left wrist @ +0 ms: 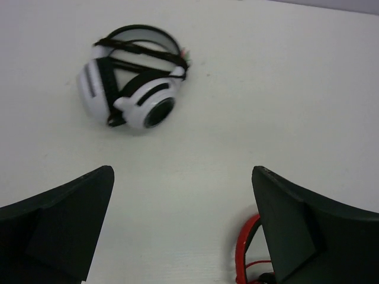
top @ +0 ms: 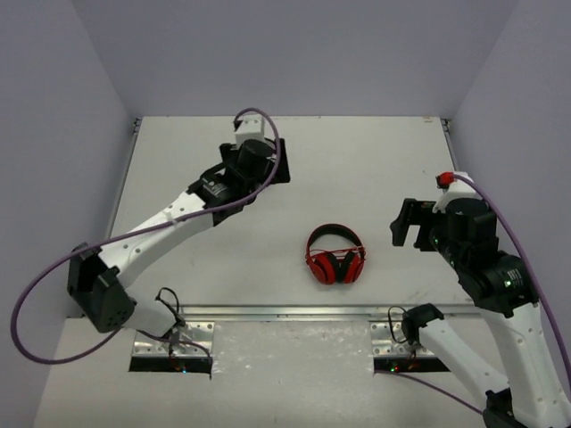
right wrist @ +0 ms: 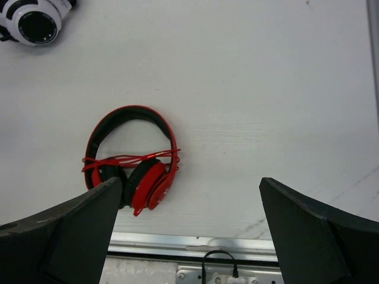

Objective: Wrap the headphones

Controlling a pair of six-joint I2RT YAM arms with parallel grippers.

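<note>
left gripper (left wrist: pixel 182 173) hovers with its fingers spread wide, holding nothing, above white-and-black headphones (left wrist: pixel 133 77) on the white table (top: pixel 357 169). right gripper (right wrist: pixel 190 183) is also spread wide and holds nothing. the red headphones (right wrist: pixel 149 184) lie flat near the table's front edge, between the arms, with their thin red cable (right wrist: pixel 127 158) wound across the band.

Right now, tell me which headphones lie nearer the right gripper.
The red headphones, lying just left of the right gripper in the top view. The white headphones are farther off, at the far corner of the right wrist view.
</note>
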